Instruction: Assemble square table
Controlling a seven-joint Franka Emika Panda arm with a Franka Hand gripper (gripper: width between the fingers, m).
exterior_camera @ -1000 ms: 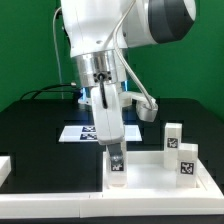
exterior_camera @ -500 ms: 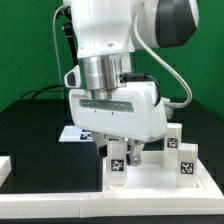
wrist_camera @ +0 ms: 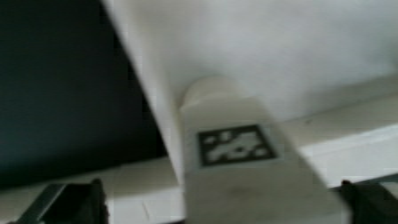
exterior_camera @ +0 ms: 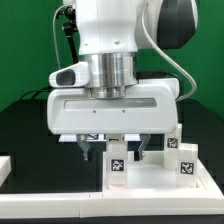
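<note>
The white square tabletop lies at the front of the exterior view's right. A white peg leg with a black-white tag stands upright at its near left corner. My gripper hangs right above this leg, its jaws wide apart on either side and not touching it. In the wrist view the leg rises between the two dark fingertips, with the gripper open and the tabletop behind. Two more tagged legs stand on the tabletop's right side.
The marker board lies on the black table behind the arm, mostly hidden by the hand. A white border rail end shows at the exterior view's left edge. Cables hang behind the arm.
The hand has turned about its vertical axis from edge-on to broadside, and the fingers now stand wide apart. The leg at the corner has stayed upright in place.
</note>
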